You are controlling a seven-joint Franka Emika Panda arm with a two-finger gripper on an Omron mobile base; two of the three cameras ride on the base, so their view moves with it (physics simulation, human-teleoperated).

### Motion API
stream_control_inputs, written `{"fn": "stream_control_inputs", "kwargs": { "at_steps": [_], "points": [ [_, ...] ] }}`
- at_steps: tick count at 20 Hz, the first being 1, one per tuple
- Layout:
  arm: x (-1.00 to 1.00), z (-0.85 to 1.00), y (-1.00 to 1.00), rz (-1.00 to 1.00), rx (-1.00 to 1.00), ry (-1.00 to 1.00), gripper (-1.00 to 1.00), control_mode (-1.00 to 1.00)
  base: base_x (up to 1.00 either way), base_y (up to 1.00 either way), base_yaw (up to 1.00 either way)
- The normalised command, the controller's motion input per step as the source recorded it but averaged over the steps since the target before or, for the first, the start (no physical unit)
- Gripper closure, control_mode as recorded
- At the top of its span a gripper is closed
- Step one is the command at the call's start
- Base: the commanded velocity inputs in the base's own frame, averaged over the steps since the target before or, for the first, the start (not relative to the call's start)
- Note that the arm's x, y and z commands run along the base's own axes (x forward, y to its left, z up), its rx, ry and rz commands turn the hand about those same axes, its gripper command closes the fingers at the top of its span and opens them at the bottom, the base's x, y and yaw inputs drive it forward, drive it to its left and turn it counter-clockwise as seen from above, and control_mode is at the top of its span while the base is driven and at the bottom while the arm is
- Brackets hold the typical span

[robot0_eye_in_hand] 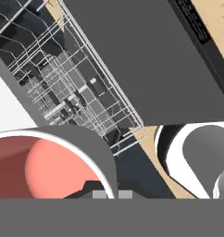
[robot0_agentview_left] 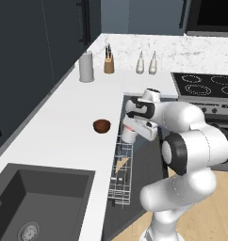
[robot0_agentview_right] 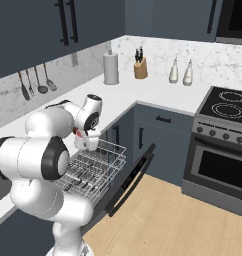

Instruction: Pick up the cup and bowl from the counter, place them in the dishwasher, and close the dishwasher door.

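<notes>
My gripper (robot0_agentview_left: 128, 129) (robot0_agentview_right: 87, 136) is shut on the rim of the white cup (robot0_agentview_left: 129, 136) (robot0_agentview_right: 88, 143), which hangs upright just above the pulled-out white wire rack (robot0_agentview_left: 121, 175) (robot0_agentview_right: 94, 169) of the dishwasher. In the hand view the cup (robot0_eye_in_hand: 49, 162) shows a reddish inside at lower left, with the rack (robot0_eye_in_hand: 81, 92) above it in the picture. The dark reddish-brown bowl (robot0_agentview_left: 101, 125) sits on the white counter (robot0_agentview_left: 64, 122) left of the rack, apart from the gripper. The dishwasher door (robot0_agentview_right: 134, 176) (robot0_eye_in_hand: 146, 60) hangs open, tilted down toward the floor.
A grey canister (robot0_agentview_left: 86, 67), a knife block (robot0_agentview_left: 109, 63) and two white shakers (robot0_agentview_left: 146, 62) stand along the back wall. The cooktop (robot0_agentview_left: 205, 84) and oven (robot0_agentview_right: 219, 167) lie to the right. A dark sink (robot0_agentview_left: 36, 202) sits near the counter's front left.
</notes>
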Motion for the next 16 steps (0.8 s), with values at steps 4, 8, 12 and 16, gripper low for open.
{"fn": "stream_control_inputs", "kwargs": {
  "at_steps": [4, 8, 12, 16],
  "points": [
    [-0.03, 0.0, -0.32, -0.47, 0.08, 0.07, 1.0, -1.0, 0.0, 0.0, 0.0],
    [0.0, 0.0, -0.21, -0.52, 0.06, 0.08, 1.0, -1.0, 0.0, 0.0, 0.0],
    [0.0, 0.0, -0.13, -0.48, 0.08, 0.12, 1.0, -1.0, 0.0, 0.0, 0.0],
    [0.0, -0.12, -0.1, -0.35, 0.07, 0.11, 1.0, -1.0, 0.0, 0.0, 0.0]
  ]
}}
